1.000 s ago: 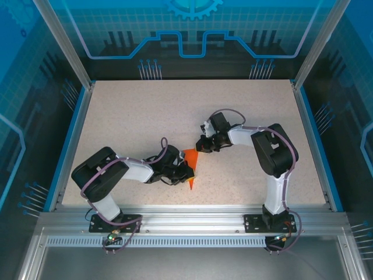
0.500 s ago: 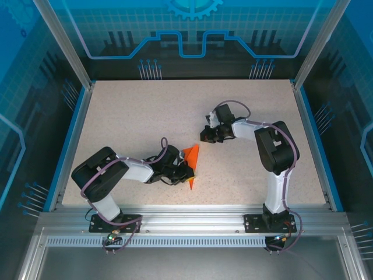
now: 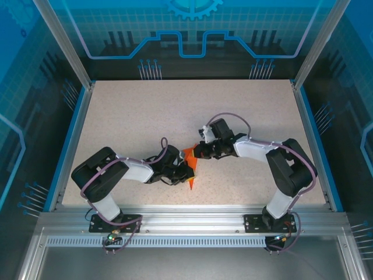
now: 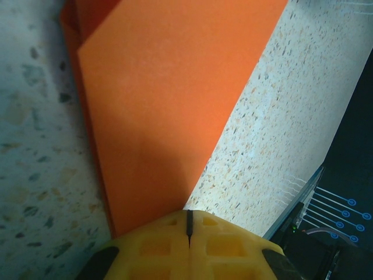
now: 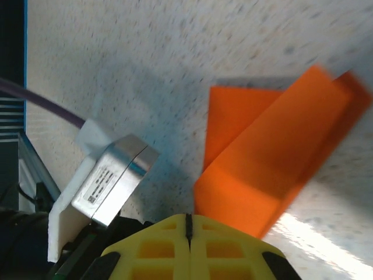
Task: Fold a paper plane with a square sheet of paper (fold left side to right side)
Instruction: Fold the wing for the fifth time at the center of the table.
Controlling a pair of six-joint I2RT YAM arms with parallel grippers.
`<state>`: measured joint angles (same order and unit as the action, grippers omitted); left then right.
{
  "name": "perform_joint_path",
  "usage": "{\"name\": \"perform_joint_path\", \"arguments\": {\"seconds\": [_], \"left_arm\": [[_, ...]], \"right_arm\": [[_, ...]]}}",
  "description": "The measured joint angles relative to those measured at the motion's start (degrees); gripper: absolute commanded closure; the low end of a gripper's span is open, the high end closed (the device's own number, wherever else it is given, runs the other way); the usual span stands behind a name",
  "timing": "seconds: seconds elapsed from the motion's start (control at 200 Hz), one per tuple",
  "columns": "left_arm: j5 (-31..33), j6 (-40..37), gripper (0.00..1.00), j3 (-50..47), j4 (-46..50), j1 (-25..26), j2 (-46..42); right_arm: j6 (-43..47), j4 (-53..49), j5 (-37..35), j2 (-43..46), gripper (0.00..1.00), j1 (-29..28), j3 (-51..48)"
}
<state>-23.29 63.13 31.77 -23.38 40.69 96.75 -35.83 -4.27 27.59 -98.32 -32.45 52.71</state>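
- No word, number or brand can be read anywhere from where I stand.
- A small label [image 5: 100,182] sits on a silver box [image 5: 119,166], just up and left of the yellow fingers [image 5: 145,248] of the right gripper [image 5: 187,220]. Its print is too fine and blurred to read.
- A blue gear emblem [image 3: 194,7] on the back wall [image 3: 192,35], far beyond those fingers, is the one sign I can make out.

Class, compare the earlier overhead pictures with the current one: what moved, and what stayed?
The right tool backed off from the folded orange paper, then came back to its far end, shut. The left tool stayed shut against the paper, which kept its place.
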Motion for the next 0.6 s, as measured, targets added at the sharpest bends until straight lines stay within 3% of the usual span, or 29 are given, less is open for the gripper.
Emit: {"name": "perform_joint_path", "arguments": {"seconds": [0.36,0.6], "left_arm": [[0.1,-0.3,1.00,0.0,2.9,0.4,-2.1],[-0.1,-1.7,0.89,0.0,7.0,0.5,-7.4]], "right_arm": [[-4.3,0.5,-0.2,-8.5,0.99,-1.3,0.7],[-4.5,-1.9,-0.3,-9.4,1.00,-1.4,2.4]]}}
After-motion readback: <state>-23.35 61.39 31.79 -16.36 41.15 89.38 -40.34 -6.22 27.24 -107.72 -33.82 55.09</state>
